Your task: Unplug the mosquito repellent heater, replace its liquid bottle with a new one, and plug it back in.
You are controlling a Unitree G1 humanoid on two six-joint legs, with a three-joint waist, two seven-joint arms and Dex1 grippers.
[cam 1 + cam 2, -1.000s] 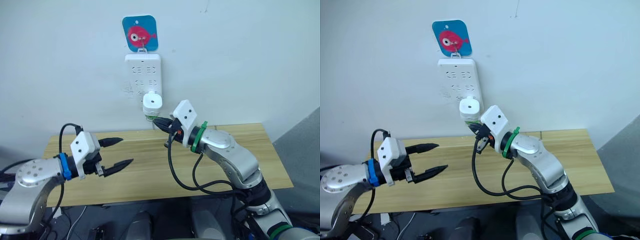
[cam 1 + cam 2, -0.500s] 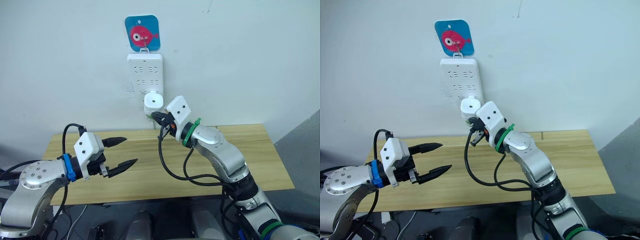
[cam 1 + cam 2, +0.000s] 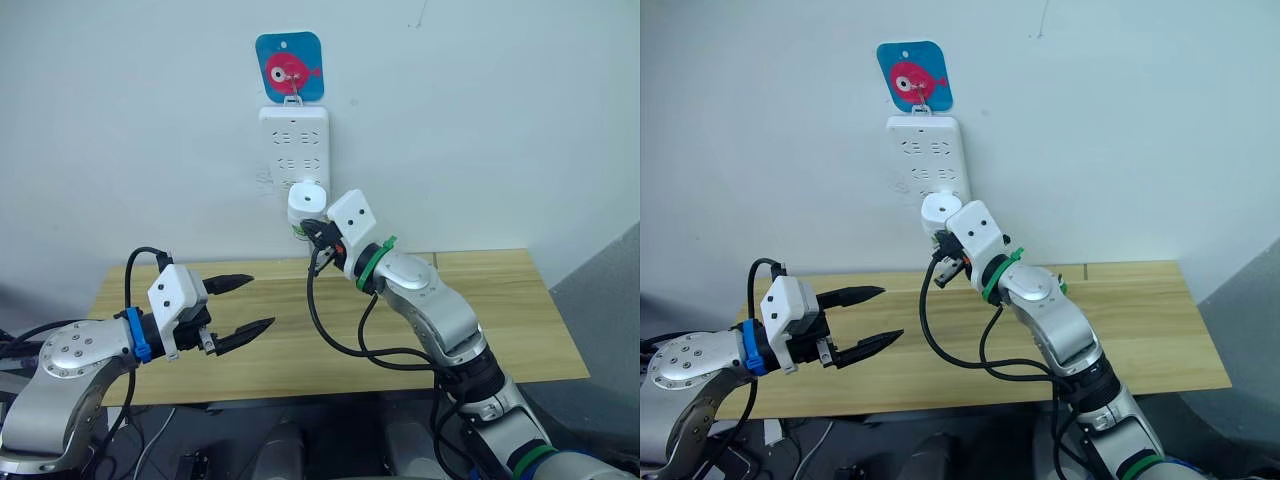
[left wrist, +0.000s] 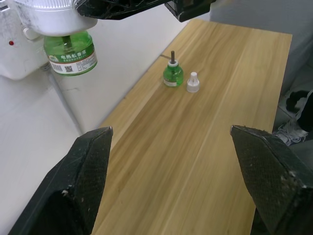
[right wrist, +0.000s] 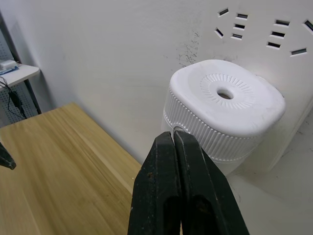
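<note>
Right wrist view: the right gripper [image 5: 174,139] has its two black fingers pressed together, tips touching the ribbed side of the mosquito repellent heater [image 5: 224,110].
Heater: white, rounded, with a round vent hole on top; it sits plugged into the lower part of the white power strip [image 3: 294,148] on the wall, above the far edge of the worktop [image 3: 500,320].
Power strip: hangs upright from a hook under a blue card with a pink fish [image 3: 289,66].
Bottle in heater: a green liquid bottle [image 4: 70,52] with a label hangs from the heater's underside.
Left gripper: the left gripper [image 3: 236,305] hangs over the left part of the worktop with its fingers spread wide apart, holding nothing, well apart from the heater.
Left wrist view: a second small green bottle [image 4: 172,74] with a dark wick stands upright on the worktop near the wall, and a small white cap [image 4: 193,82] stands just beside it.
</note>
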